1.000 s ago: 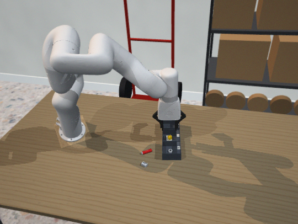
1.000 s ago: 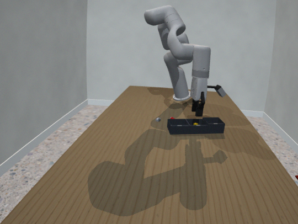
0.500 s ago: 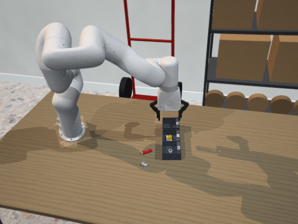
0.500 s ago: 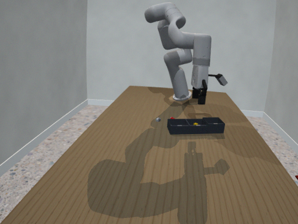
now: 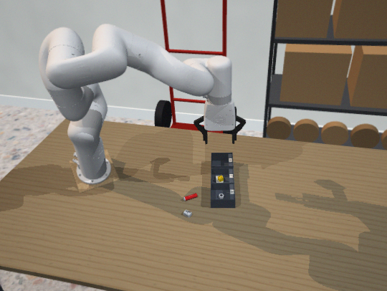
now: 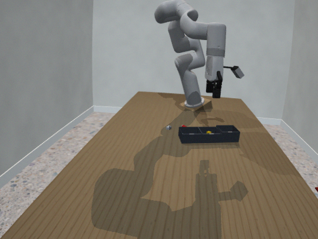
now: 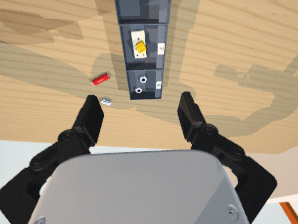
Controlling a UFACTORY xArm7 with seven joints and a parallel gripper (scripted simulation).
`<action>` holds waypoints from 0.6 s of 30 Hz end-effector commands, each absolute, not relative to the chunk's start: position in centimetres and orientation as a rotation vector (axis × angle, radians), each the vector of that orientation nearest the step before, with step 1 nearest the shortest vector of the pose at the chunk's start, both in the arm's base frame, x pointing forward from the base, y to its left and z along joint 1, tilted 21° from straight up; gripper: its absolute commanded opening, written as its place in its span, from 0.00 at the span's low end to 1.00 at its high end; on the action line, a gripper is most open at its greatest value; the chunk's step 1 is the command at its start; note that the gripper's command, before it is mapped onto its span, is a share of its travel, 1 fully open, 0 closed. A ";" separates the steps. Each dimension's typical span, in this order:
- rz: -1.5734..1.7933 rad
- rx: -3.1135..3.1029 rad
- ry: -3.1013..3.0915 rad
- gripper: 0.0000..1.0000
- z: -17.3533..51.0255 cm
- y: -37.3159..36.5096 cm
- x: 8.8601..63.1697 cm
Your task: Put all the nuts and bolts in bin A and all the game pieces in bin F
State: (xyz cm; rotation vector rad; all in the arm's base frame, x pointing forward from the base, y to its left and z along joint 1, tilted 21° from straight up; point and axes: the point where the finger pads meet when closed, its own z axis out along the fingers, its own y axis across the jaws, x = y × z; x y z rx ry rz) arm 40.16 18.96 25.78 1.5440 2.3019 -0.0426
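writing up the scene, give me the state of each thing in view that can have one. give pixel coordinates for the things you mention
gripper [image 5: 220, 139] [image 7: 140, 103]: open, holding nothing, raised above the table
bin row [image 5: 222, 203] [image 6: 209, 138] [image 7: 146, 99]: standing on the table, open-topped
yellow die [image 5: 221, 178] [image 6: 208, 132] [image 7: 140, 47]: in the middle bin
red cylinder [image 5: 190, 197] [image 7: 101, 79]: lying on its side
silver piece [image 5: 187, 213] [image 6: 168, 127] [image 7: 106, 101]: on the table, outside the bins
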 end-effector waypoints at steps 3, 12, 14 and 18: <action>-0.037 1.542 2.301 1.00 28.0 19.6 39.6; -0.037 1.542 2.301 1.00 28.0 19.6 39.6; -0.037 1.542 2.301 1.00 28.0 19.6 39.6; -0.037 1.542 2.301 1.00 28.0 19.6 39.6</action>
